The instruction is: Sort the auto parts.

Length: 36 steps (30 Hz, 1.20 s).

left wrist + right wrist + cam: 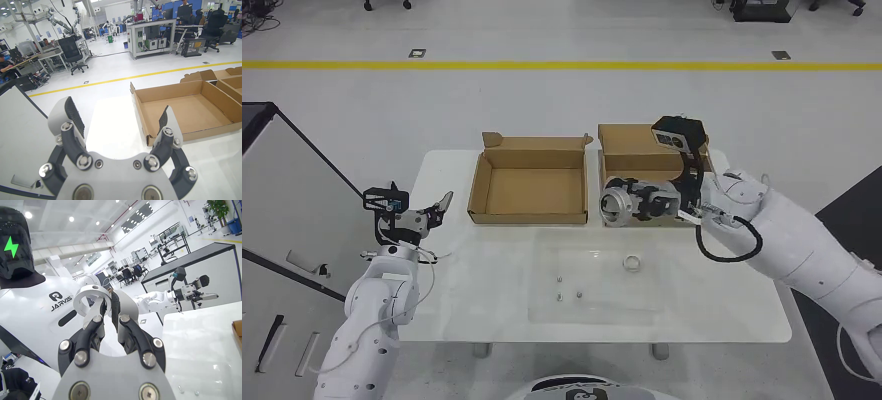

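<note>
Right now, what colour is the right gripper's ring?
The ring is silver metal; the right wrist view shows it best.

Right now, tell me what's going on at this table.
The right gripper has its fingers shut on a metal ring, held up near the right box. The left gripper is open and empty at the table's left side, beside the left box. Another ring and a few small parts lie on the table.

Left hand (118, 105) spread wide, right hand (109, 300) pinching a metal ring (90, 289)
</note>
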Motion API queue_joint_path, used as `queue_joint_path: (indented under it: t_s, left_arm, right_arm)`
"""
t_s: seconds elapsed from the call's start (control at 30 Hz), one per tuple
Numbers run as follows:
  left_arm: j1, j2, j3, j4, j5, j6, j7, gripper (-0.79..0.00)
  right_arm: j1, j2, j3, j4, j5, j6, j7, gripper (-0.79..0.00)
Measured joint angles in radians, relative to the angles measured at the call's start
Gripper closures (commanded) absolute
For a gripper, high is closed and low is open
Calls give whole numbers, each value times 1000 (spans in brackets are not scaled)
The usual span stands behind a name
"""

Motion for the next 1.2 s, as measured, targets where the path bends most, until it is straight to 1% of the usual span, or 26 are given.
queue_joint_path:
  t_s: [0.27, 0.37, 0.53, 0.77, 1.0, 1.1, 1.2]
  left_arm:
    - [0, 0, 0, 0, 0, 0, 0, -785]
    - [0, 0, 0, 0, 0, 0, 0, -785]
    - [0, 0, 0, 0, 0, 0, 0, -785]
    - [0, 0, 0, 0, 0, 0, 0, -785]
    - [0, 0, 0, 0, 0, 0, 0, -785]
    - [0, 0, 0, 0, 0, 0, 0, -785]
    - [0, 0, 0, 0, 0, 0, 0, -785]
  right_arm:
    - [-7, -1, 3, -10, 4, 7, -10, 0]
    - [-33, -6, 15, -51, 56, 24, -29, 0]
    - [-61, -16, 32, -101, 235, 56, 56, 0]
    - [-111, -42, 90, -157, 503, 167, 166, 0]
    - [-206, -91, 217, -153, 778, 322, 322, 0]
    - [-248, -118, 271, -141, 872, 389, 389, 0]
    - [-279, -145, 317, -123, 926, 443, 443, 0]
